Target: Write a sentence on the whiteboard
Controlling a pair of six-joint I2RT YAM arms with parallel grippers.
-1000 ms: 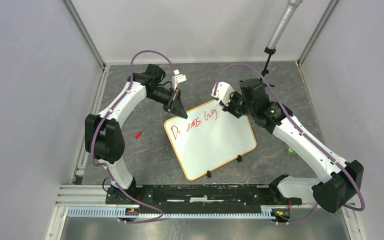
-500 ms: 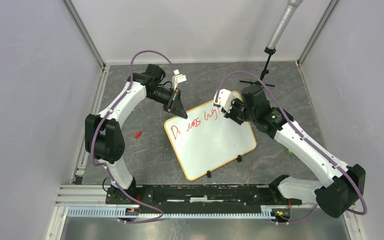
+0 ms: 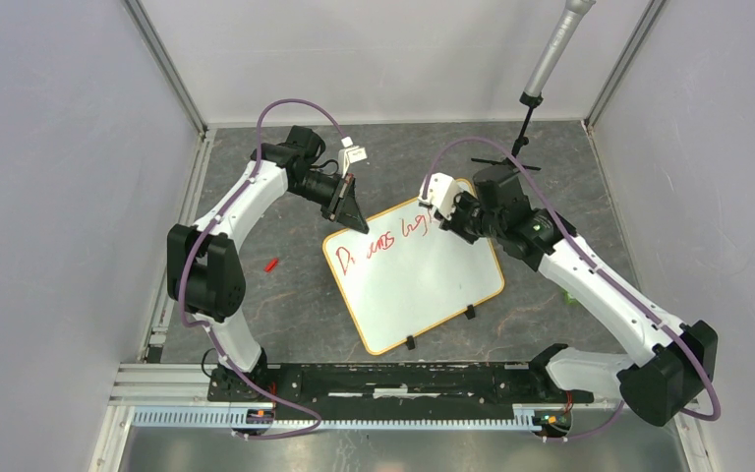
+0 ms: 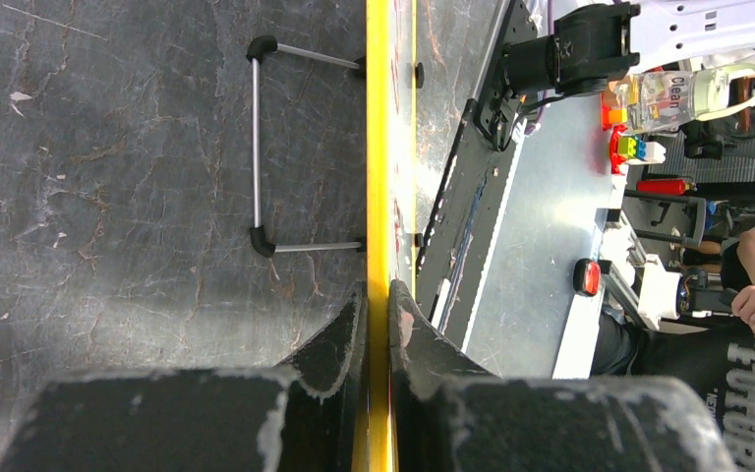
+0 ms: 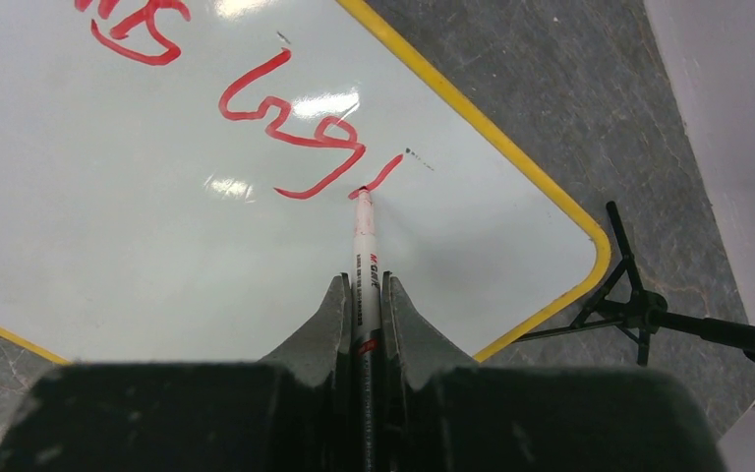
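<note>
The whiteboard point(image 3: 423, 280) lies tilted in the middle of the table, white with a yellow rim and two black clips on its near edge. Red writing point(image 3: 383, 244) runs along its upper part; in the right wrist view it ends in "lig" point(image 5: 290, 128) and a short fresh stroke. My left gripper point(image 3: 354, 218) is shut on the board's far-left rim point(image 4: 377, 197), seen edge-on. My right gripper point(image 3: 439, 214) is shut on a white marker point(image 5: 366, 265), whose red tip touches the board at the end of the writing.
A small red cap point(image 3: 272, 264) lies on the table left of the board. A black stand point(image 3: 521, 147) with a grey pole stands behind the right arm, its legs close to the board's far corner point(image 5: 639, 310). A green object point(image 3: 570, 293) lies under the right arm.
My right gripper moved down onto the board's upper right and drew a short red stroke after the "g". The left gripper and the board have not moved.
</note>
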